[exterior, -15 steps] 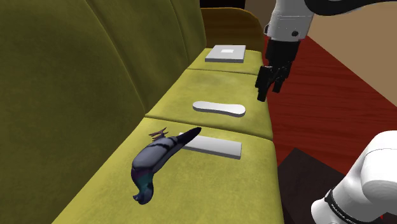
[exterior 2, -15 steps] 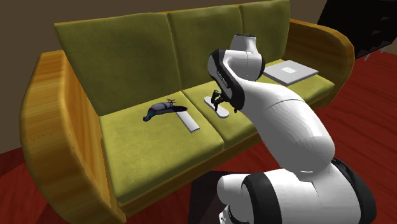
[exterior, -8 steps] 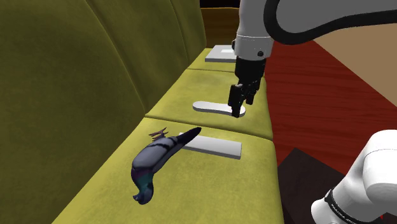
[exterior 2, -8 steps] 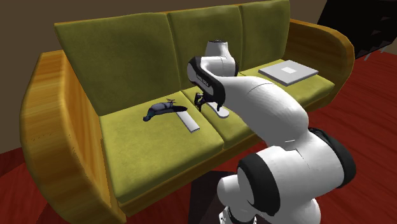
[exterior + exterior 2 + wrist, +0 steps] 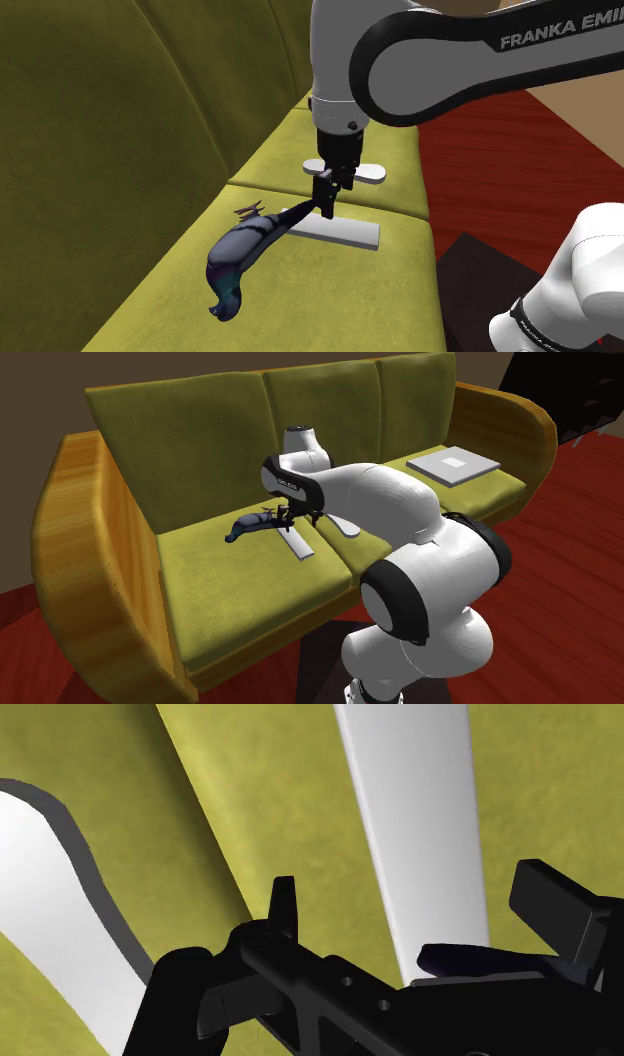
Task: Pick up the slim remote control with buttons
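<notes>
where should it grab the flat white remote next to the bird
Grip the remote across its narrow width, at the bare half away from the bird, coming straight down. It lies flat on the seat cushion, long and thin, and the bird's tail lies at its other end.

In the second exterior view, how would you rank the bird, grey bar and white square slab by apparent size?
1. White square slab, clearly largest.
2. Bird.
3. Grey bar, thinner and shorter than the bird, though the gripper overlaps one end, so that gap is unsure.
</notes>
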Available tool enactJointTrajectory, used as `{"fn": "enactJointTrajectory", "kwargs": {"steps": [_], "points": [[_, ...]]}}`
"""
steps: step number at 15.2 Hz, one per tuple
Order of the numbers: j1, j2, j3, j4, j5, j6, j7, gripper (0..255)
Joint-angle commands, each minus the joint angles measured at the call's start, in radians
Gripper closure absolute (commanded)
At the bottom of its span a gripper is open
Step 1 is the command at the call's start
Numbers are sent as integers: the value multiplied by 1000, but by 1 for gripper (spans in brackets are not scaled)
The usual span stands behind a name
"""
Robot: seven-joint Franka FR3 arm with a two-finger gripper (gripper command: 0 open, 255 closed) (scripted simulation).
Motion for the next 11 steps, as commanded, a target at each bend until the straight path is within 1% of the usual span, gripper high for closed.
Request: {"fn": "enactJointTrajectory", "kwargs": {"steps": [1, 2, 9, 11], "points": [[15, 60, 37, 29, -19, 31, 12, 0], [19, 77, 47, 38, -26, 39, 16, 0], [22, 95, 55, -40, -28, 134, 18, 0], [22, 97, 55, -46, -28, 142, 18, 0]]}}
